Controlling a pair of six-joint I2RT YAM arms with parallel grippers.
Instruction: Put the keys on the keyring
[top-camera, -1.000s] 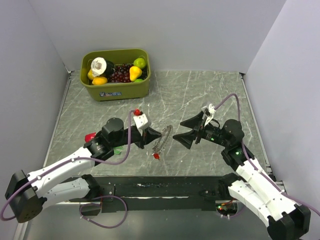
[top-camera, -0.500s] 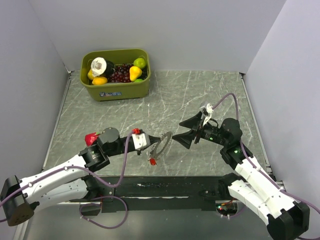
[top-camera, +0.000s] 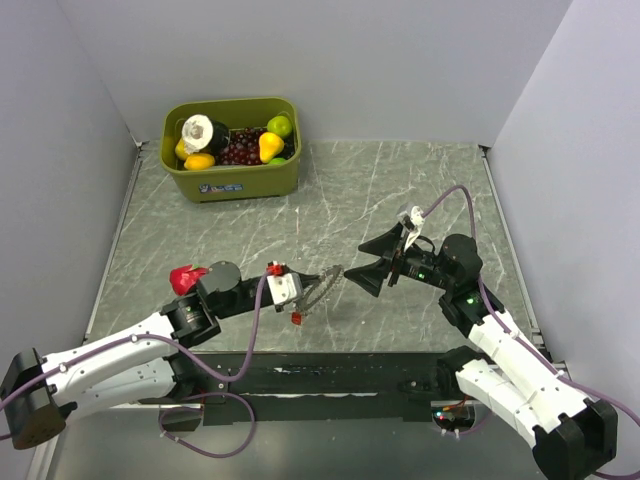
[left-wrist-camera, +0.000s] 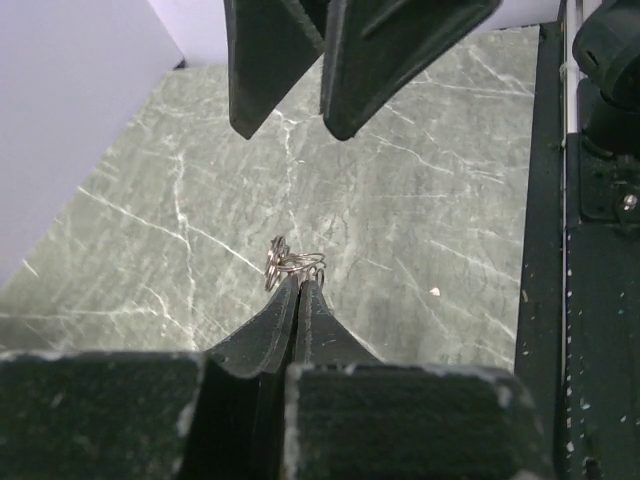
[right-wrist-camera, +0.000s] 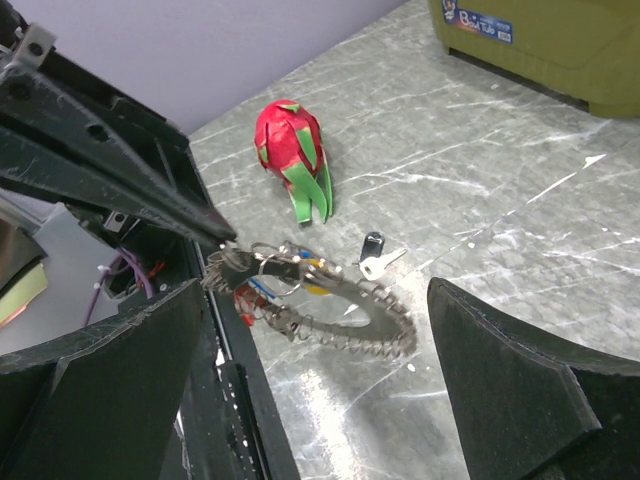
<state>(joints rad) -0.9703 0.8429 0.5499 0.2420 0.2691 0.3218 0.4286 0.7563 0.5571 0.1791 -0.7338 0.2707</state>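
In the green bin (top-camera: 232, 182): grapes (top-camera: 240, 148), a yellow pear (top-camera: 269, 146), a green apple (top-camera: 280, 125). Clamped between the closed fingers of the left gripper (left-wrist-camera: 298, 287): the keyring (right-wrist-camera: 372, 326) with coloured keys (right-wrist-camera: 262, 284). Just beside it, the right gripper (top-camera: 356, 259), fingers wide apart. On the table (top-camera: 400, 180), one loose key (right-wrist-camera: 376, 260).

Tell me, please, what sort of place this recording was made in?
Probably a robotics lab test cell rather than a home: plain white partition walls enclose a marble-patterned tabletop, the left arm and right arm are mounted at its near edge, and a green bin holds toy-looking fruit.
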